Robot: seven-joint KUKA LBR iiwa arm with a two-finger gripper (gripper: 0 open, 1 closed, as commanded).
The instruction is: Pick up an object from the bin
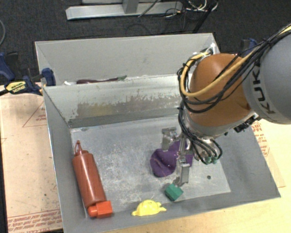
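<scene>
Likely grasp step: tool spread, straddling purple cup; green block beside. Next: close, lift.

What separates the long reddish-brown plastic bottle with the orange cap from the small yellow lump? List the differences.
The reddish-brown bottle is long and tube-shaped; the yellow lump is small, low and irregular. The bottle lies lengthwise by the left wall, its orange cap toward the front; the lump sits at the front edge near the middle. Both rest on the floor of the grey metal bin, apart from each other.
</scene>
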